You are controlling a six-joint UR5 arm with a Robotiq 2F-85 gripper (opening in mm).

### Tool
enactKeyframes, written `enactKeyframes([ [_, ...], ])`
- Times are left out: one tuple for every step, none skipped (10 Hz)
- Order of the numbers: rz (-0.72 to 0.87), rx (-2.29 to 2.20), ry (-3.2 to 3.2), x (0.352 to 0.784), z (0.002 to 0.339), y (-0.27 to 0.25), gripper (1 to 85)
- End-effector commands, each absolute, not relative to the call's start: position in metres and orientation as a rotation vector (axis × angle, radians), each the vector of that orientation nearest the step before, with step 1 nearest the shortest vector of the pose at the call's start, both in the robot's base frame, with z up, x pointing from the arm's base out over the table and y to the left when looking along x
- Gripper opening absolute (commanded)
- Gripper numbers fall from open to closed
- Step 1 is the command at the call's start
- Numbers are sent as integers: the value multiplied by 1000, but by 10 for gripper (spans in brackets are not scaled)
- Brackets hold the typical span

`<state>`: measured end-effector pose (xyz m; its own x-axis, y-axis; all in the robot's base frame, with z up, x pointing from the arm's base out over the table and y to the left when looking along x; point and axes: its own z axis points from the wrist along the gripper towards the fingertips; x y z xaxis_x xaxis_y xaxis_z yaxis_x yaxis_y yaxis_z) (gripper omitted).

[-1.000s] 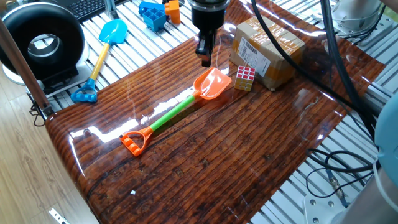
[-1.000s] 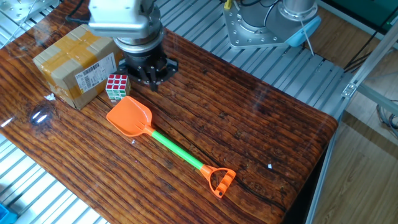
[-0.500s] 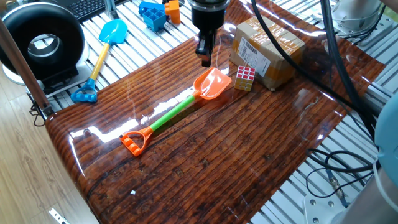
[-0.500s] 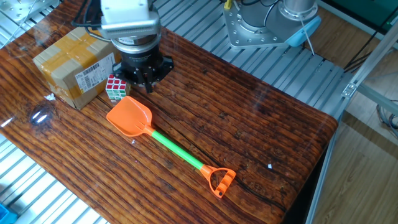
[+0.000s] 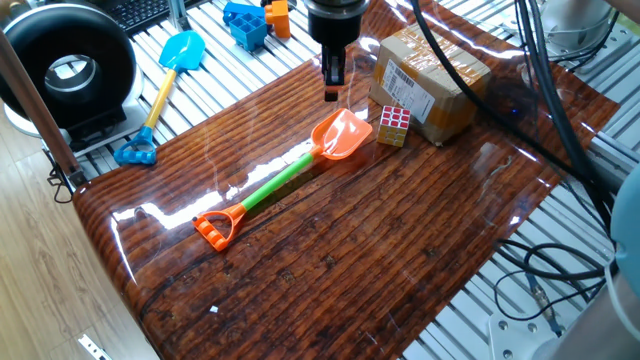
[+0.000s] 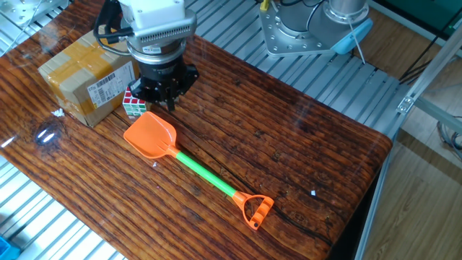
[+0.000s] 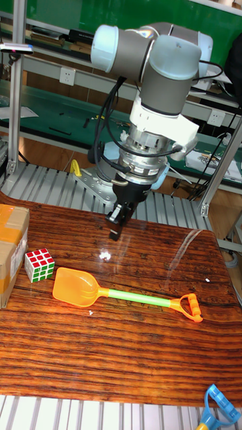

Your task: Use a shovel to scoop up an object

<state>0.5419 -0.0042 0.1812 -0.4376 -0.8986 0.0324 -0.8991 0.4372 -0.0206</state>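
Since the earlier frames only the gripper (image 7: 115, 228) has shifted, turning above the table (image 5: 400, 260); its jaws look together, holding nothing. The shovel (image 5: 290, 172) lies flat mid-table, its scoop just short of the Rubik's cube (image 5: 393, 125), which sits against the cardboard box (image 5: 432, 80).

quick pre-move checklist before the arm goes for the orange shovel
1. Orange plastic shovel with green shaft lying flat, unheld: ok.
2. Orange D-shaped handle free of obstructions: ok.
3. Small multicoloured Rubik's cube just off the scoop tip, apart from it: ok.
4. Brown cardboard box directly behind the cube; may block the push: cannot tell.
5. Gripper empty, above the table near the scoop end, not over the shaft: not ok.
6. Jaw opening: shut.
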Motion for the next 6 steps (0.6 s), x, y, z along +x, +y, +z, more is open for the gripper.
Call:
enactKeyframes([
  [45, 1921, -2441, 537, 183, -9, 10],
  [46, 1904, -2461, 539, 182, -7, 10],
  [59, 1913, -2465, 542, 182, -8, 13],
  [65, 1921, -2467, 544, 181, -8, 27],
  [51, 1930, -2478, 545, 181, -3, 120],
  [35, 1939, -2486, 546, 179, 3, 187],
])
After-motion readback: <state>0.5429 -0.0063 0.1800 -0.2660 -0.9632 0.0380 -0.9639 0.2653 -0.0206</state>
